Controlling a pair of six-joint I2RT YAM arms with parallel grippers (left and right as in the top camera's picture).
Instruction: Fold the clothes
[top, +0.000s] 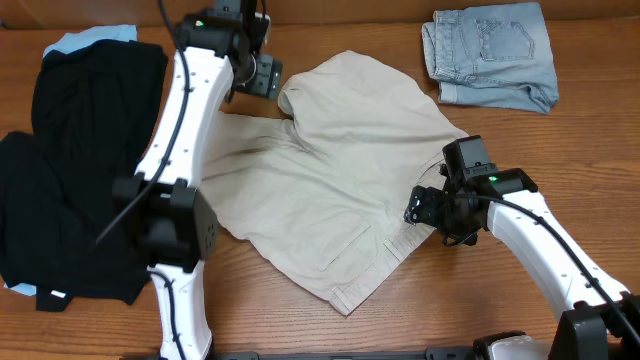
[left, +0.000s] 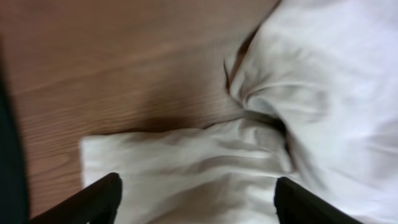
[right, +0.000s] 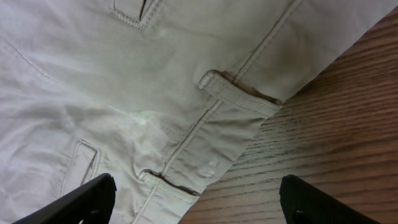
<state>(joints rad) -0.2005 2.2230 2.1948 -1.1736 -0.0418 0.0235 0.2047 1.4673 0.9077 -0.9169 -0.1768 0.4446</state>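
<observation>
The pale beige shorts lie spread and rumpled in the middle of the wooden table, waistband toward the front right. My left gripper is open above the shorts' far left part; its wrist view shows a leg edge and folds between the fingers. My right gripper is open over the waistband edge; its wrist view shows belt loops and the waistband between the fingers, nothing held.
A heap of black garments lies at the left, with a bit of light-blue cloth behind it. Folded light-blue denim shorts sit at the far right. Bare wood lies at the right.
</observation>
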